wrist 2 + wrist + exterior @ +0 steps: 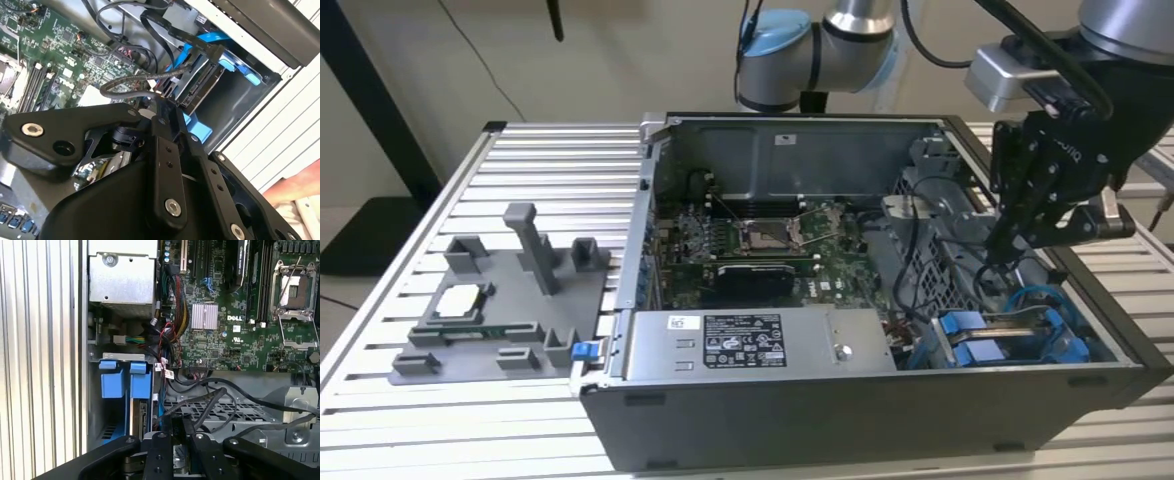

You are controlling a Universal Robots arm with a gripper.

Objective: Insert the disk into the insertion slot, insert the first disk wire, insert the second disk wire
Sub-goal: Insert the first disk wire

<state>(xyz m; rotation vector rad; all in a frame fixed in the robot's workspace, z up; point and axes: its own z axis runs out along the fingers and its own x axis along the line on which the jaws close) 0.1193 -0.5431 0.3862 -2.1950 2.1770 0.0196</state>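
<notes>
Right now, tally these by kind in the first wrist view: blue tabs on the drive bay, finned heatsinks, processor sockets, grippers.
Blue tabs: 2
Finned heatsink: 1
Processor socket: 1
Gripper, shut on a black wire: 1
Total: 5

The claw [159, 106] pinches a black wire [122, 82] just beside the disk [202, 86] seated in the blue-railed insertion slot [240, 67].
</notes>
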